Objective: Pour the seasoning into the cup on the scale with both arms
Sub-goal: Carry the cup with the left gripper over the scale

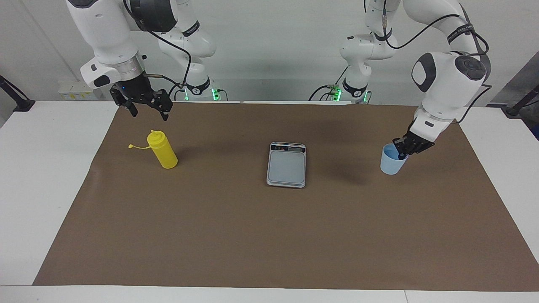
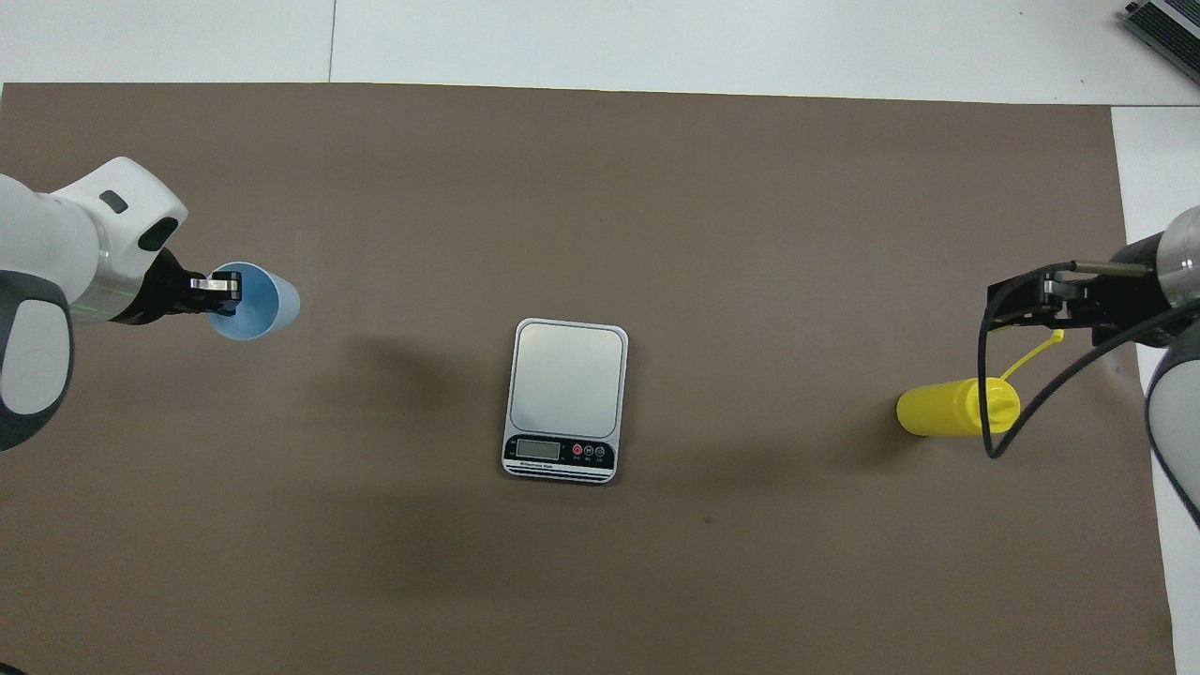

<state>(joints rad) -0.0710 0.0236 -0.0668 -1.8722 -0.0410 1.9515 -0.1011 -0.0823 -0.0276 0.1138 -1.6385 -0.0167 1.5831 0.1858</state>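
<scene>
Two arms work apart in the facing view: the left gripper (image 1: 403, 148) pinches the rim of the cup (image 1: 392, 161) at the scale's (image 1: 286, 164) three o'clock, likely to carry it onto the plate. The right gripper (image 1: 148, 108), fingers spread, hangs over the mat near the seasoning (image 1: 162, 150), at the scale's nine o'clock, probably waiting

Overhead, cup (image 2: 258, 302) sits at ten o'clock of the scale (image 2: 567, 398), seasoning (image 2: 956, 408) at three; the scale's plate is bare
</scene>
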